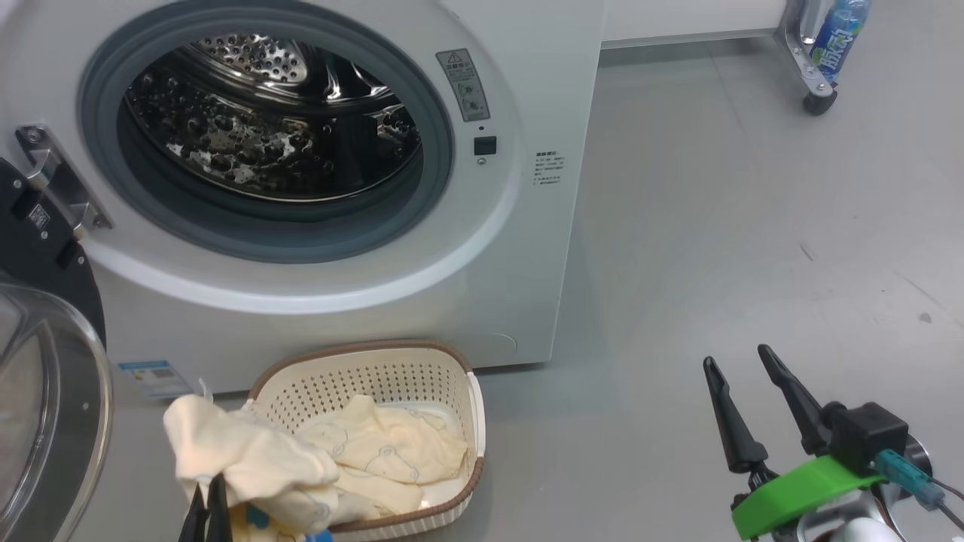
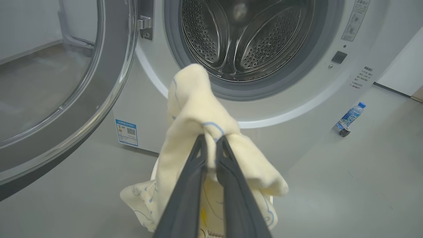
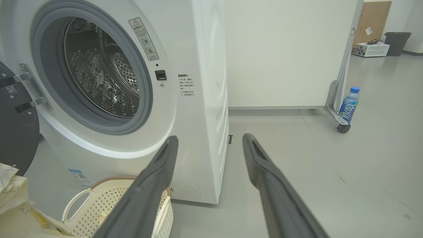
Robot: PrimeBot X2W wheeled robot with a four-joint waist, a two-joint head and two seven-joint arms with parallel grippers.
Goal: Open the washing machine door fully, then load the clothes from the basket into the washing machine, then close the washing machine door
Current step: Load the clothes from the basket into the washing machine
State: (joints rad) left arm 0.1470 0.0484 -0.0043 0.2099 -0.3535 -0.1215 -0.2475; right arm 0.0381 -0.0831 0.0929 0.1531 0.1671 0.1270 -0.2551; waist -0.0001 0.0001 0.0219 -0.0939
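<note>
At the far left, the washing machine door (image 1: 53, 391) is seen swung wide open, with its black ring above and its clear glass bulge low down. It is joined to the washing machine (image 1: 482, 248) by a metal hinge (image 1: 56, 181). A blue label (image 1: 151, 376) is stuck low on the white front, just beside the door.

Next, at the bottom edge, the left gripper (image 1: 208, 512) is pinched tight on one piece of the clothes (image 1: 241, 452). This pale yellow piece is lifted above the left end of the basket (image 1: 369, 376), and it is draped down on both sides of the two dark fingers (image 2: 195, 172). In the left wrist view, thin blue lines are seen on the cloth.

The basket is set on the grey floor (image 1: 715, 226), just in front of the machine. More yellow garments (image 1: 392, 448) with little animal drawings are laid inside it.

Above the basket, the round mouth of the machine is open. A grey rubber ring (image 1: 301, 241) is fitted around it, and the shiny steel drum (image 1: 271, 135), dotted with many small holes, is seen inside.

To the right, the right gripper (image 1: 736, 355) is held over bare floor, well apart from the basket. Its two fingers are spread wide and nothing is held between them.

At the far top right, a bottle (image 1: 840, 34) with a blue wrapper is seen just beside a small black wheel (image 1: 819, 102)
</note>
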